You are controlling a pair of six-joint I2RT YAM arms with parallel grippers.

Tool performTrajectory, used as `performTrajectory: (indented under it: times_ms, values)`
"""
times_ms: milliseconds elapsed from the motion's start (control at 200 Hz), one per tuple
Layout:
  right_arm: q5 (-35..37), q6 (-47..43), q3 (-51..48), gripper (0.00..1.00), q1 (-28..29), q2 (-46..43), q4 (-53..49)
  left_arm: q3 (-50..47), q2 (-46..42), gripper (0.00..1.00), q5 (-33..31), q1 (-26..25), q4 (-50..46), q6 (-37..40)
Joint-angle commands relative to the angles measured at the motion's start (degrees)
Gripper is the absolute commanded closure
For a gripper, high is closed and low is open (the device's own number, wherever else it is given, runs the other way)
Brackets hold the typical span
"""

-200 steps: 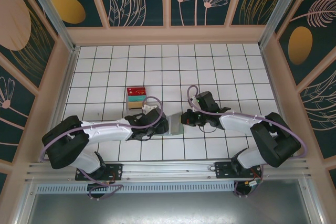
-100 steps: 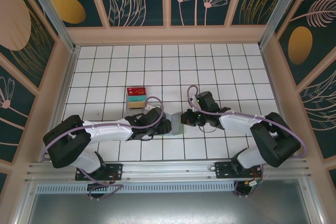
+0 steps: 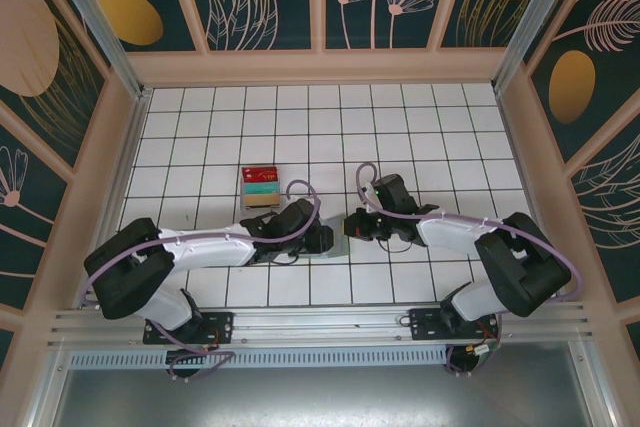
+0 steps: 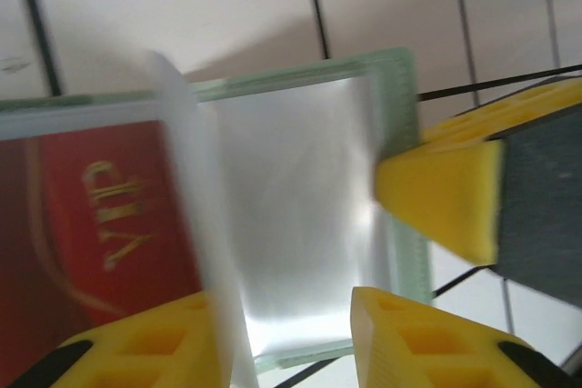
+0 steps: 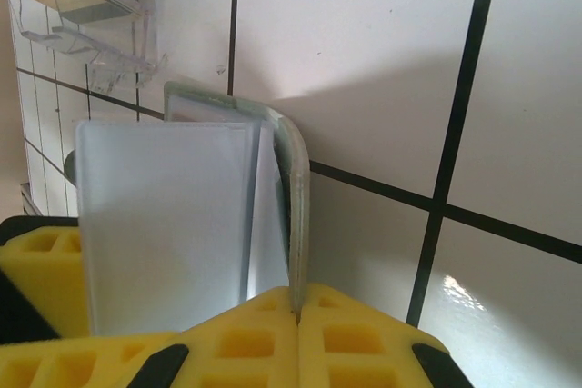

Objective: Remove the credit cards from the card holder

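The card holder (image 3: 338, 245) lies open on the counter (image 3: 400, 127) near the clear tray (image 3: 262, 187), a red card (image 4: 91, 215) inside. My right fingers (image 5: 364, 338) pinch its edge; my left fingers (image 4: 436, 343) stand apart over it.

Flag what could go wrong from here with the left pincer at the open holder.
1. The left pincer straddles the clear sleeve, with the red card off to one side; closing may pinch the sleeve, not the card.
2. The right pincer is shut on just the edge of the holder; a hard pull could slip it free.
3. The tray sits close by the left arm; a swing could knock it.
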Motion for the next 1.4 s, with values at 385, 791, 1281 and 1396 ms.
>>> performTrajectory:
  times_ms: [385,791,1281,1396]
  values:
    - [1.0,-0.4,-0.1,0.89,-3.1,0.8,-0.2,3.5,1.4,0.66,-0.4,0.2,-0.8,3.7]
    - [2.8,0.9,0.4,0.61,-3.1,-2.6,-1.8,7.3,7.4,0.68,2.2,0.2,-1.2,6.4]
    - [4.3,1.4,0.9,0.49,-5.2,-8.4,-5.4,3.3,-1.6,0.68,-5.5,4.9,-6.5,5.2]
    - [4.1,0.8,2.1,0.54,-4.0,-7.0,-5.7,1.4,-3.3,0.71,-6.7,6.4,-7.8,5.2]
